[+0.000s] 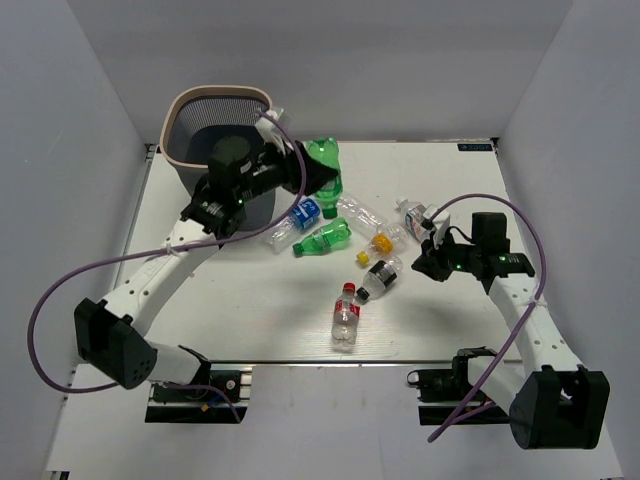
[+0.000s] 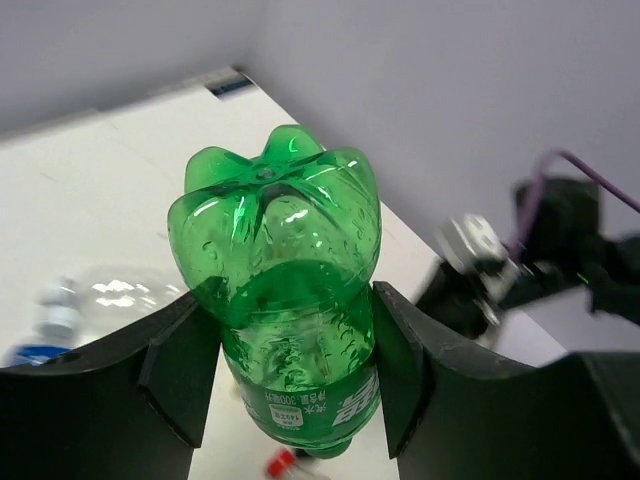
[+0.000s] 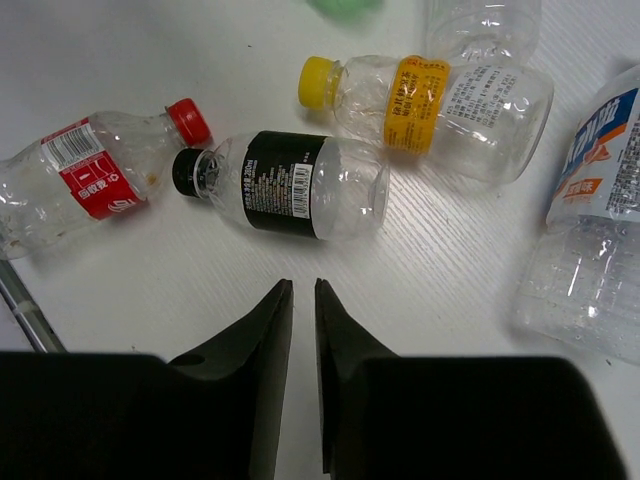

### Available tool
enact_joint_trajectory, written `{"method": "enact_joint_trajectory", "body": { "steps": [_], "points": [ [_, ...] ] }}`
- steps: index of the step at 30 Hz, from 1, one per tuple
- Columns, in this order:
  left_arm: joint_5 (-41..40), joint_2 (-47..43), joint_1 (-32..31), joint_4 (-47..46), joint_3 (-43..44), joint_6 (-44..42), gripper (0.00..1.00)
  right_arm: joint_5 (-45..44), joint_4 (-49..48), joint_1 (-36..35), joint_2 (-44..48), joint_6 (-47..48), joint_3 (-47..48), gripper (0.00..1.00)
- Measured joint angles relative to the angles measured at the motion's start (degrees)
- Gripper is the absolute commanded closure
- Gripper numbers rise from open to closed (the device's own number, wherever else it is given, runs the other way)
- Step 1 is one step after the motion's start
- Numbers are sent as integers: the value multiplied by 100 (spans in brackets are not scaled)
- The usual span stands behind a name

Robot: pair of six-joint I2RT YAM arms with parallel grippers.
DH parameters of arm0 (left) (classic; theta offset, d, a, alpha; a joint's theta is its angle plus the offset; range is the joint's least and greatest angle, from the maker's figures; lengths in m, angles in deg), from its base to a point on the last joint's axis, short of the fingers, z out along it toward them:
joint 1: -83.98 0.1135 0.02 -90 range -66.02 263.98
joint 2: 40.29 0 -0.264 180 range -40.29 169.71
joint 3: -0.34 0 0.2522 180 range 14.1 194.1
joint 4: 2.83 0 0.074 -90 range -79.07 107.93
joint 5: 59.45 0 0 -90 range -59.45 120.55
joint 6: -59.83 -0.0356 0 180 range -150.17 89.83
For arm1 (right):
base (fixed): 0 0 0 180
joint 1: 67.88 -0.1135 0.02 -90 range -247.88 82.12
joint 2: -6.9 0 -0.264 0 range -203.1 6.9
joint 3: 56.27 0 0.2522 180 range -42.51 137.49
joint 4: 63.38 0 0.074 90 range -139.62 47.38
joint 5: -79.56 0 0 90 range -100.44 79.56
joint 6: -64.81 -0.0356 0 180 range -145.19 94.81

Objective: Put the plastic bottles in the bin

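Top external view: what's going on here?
The left end effector is clamped on a green bottle, held off the table beside the bin, not yet in it. The right end effector is nearly closed and empty, hovering just short of the black-label bottle. The red-label bottle, yellow-cap bottle, blue-label bottle and second green bottle lie loose on the table.

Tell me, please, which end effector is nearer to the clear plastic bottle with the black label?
Right. The right end effector hovers beside the black-labelled bottle; the left end effector, far off by the mesh bin, grips a green plastic bottle.
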Motion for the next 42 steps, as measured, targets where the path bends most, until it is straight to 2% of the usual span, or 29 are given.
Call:
{"method": "enact_joint_trajectory", "body": {
  "steps": [9, 15, 16, 18, 19, 21, 22, 23, 24, 25, 27, 30, 33, 36, 37, 39, 42],
  "points": [
    [-2334, 970, 632, 433, 1714, -387, 98, -122, 11, -48, 149, -66, 0, 72],
    [-3410, 1043, 1331, 745, 2127, -442, 88, -192, 11, -181, 44, -227, 44, 71],
    [-3578, 1040, 1434, 822, 2181, -444, 74, -203, 9, -212, -13, -295, 74, 70],
    [-3873, 1016, 1598, 920, 2201, -446, 56, -236, -7, -286, -153, -409, 155, 70],
    [-4000, 1005, 1676, 997, 2201, -448, 38, -249, -9, -321, -249, -483, 223, 65],
    [-4166, 1003, 1814, 1108, 2181, -481, 18, -275, -48, -398, -422, -638, 361, 61],
    [-4212, 1003, 1886, 1180, 2168, -516, 10, -297, -79, -457, -522, -713, 446, 54],
    [-4214, 1003, 1945, 1266, 2164, -551, 1, -326, -120, -501, -610, -787, 520, 52],
    [-4205, 1008, 1991, 1344, 2170, -595, 1, -361, -164, -557, -704, -852, 590, 52],
    [-4177, 1008, 2035, 1414, 2181, -623, 1, -407, -175, -616, -809, -905, 682, 47],
    [-4050, 1008, 2081, 1456, 2184, -728, 1, -525, -166, -745, -1163, -1029, 1010, 46],
    [-3560, 977, 2083, 1451, 2157, -935, 1, -791, -144, -935, -1818, -1235, 1690, 38],
    [-2457, 870, 2013, 1370, 2061, -1285, 1, -1058, -179, -1095, -2634, -1456, 2533, 34],
    [-1043, 516, 1862, 1163, 1569, -1416, 1, -1373, -326, -1252, -3401, -1563, 3241, 25],
    [-614, 376, 1784, 1180, 1384, -1432, 1, -1462, -350, -1296, -3606, -1569, 3403, 25],
    [42, 109, 1648, 1246, 1032, -1447, 1, -1631, -334, -1388, -4061, -1572, 3788, 24],
    [603, -431, 1493, 1453, 249, -1462, 1, -1827, -382, -1504, -4581, -1574, 4127, 24]
  ]
}}
